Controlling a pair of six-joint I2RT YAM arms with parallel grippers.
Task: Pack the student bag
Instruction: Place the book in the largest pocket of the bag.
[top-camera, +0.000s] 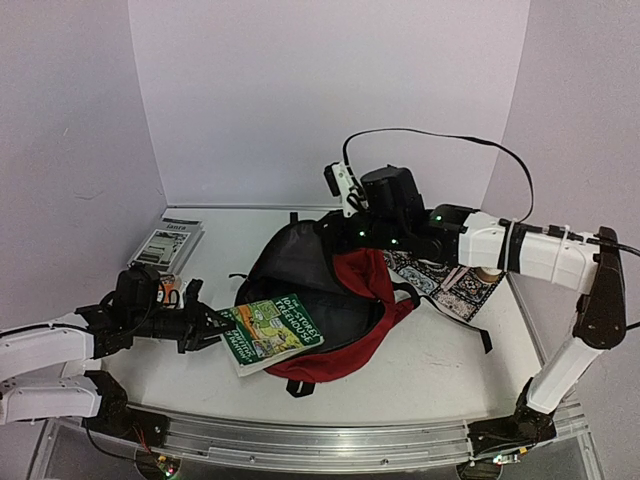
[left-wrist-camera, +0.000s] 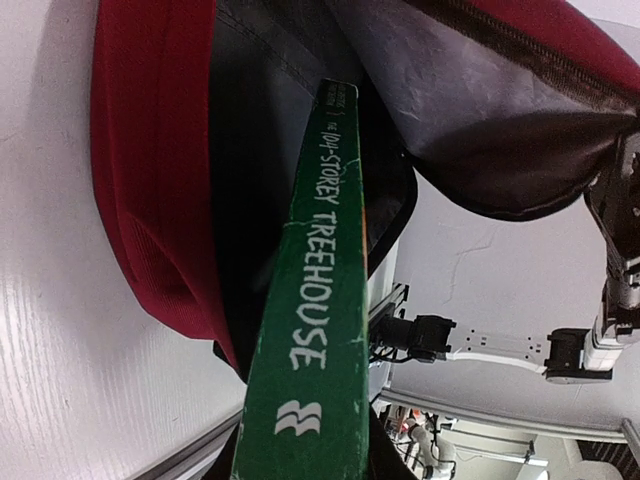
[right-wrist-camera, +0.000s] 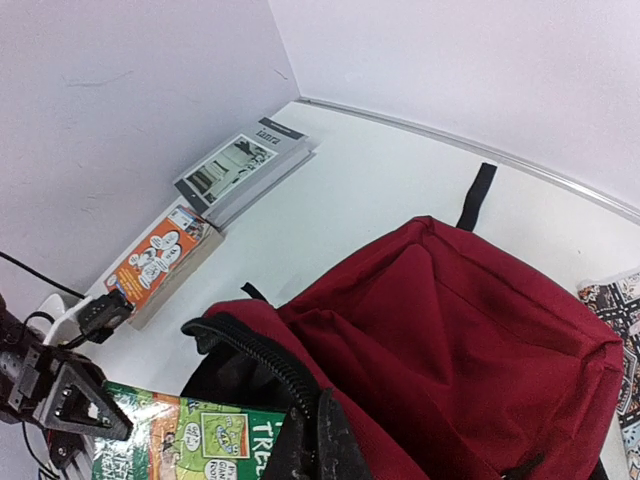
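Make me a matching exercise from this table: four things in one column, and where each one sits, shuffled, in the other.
Things:
1. green book
2. grey book
3. patterned item
4. student bag

Places:
A. far left corner of the table
B. middle of the table, mouth open
C. in the left gripper, at the bag's mouth
D. flat on the table, just right of the bag

Pairs: 1-C, 2-A, 3-D, 4-B.

the student bag (top-camera: 362, 285) is soft, matt dark red cloth; its grey lining (left-wrist-camera: 420, 100) is smoother, with a faint sheen. the book (top-camera: 272, 333) has a glossy green paper cover, scuffed along the spine. the worktop (top-camera: 430, 350) is smooth, white, slightly shiny.
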